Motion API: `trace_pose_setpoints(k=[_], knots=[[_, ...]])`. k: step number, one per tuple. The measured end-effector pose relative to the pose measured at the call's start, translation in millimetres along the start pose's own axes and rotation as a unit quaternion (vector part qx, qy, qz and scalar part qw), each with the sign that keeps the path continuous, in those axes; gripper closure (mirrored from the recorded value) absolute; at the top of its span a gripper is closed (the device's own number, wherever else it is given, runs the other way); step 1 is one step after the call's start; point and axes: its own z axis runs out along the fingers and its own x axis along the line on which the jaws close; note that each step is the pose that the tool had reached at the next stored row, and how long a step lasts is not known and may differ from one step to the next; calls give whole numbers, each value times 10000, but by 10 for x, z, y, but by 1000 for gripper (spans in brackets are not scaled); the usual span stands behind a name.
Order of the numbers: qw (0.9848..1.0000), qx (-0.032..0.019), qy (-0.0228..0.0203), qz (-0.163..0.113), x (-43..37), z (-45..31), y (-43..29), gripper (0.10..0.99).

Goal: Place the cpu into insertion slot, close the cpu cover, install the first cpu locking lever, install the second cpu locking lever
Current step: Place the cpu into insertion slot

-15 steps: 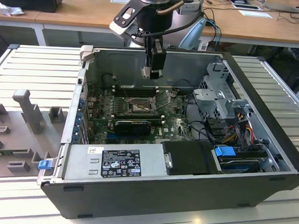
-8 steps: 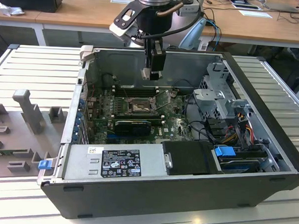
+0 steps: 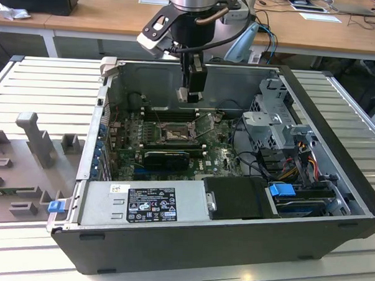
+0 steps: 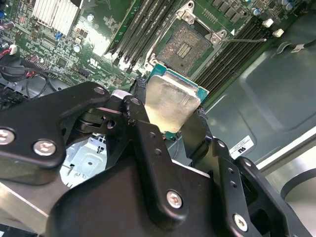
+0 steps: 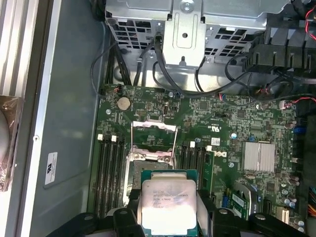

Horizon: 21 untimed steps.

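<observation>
- Gripper [image 3: 191, 91] hangs inside the open case [image 3: 170, 245], above the motherboard [image 5: 222, 118]; in the exterior view it is over the board's far part, close to the slot but clear of it
- Its black fingers [image 4: 143, 118] are clamped on the cpu [image 4: 170, 101], one on each of two opposite edges; the cpu's silvery top shows in both wrist views, with a thin green rim around it
- Cpu is held in the air, apart from the board and not in the slot; in the first wrist view it [image 5: 168, 205] overlaps the slot's near edge
- Slot [image 4: 183, 47] lies bare, its golden-brown contact field uncovered; nothing sits in it
- Cover [image 5: 152, 157] is swung up off the slot, with green board showing through its open centre; it stands on the side toward the drive cage [image 5: 187, 29]
- Memory slots [image 5: 111, 168] run along both sides of the slot; a finned heatsink [image 5: 257, 155] sits further off on the board
- Case lies on its side on a slatted table [image 3: 47, 78]; a grey power supply [image 3: 141, 204] fills its near edge
</observation>
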Motion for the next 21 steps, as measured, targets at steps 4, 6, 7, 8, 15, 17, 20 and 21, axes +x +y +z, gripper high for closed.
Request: trace_pose_setpoints(k=[4,6,7,8,15,17,20,21], knots=[[10000,-1,-2,28,0,20,-3,557],[9999,-2,-9,104,-1,51,-6,557],[9999,-2,-10,115,-1,60,-7,557],[9999,-2,-11,122,-1,67,-7,557],[9998,-4,-19,212,-2,135,-14,557],[9997,-5,-22,247,-3,151,-15,557],[9996,-5,-23,265,-3,183,-18,557],[9996,-5,-23,269,-4,194,-19,557]])
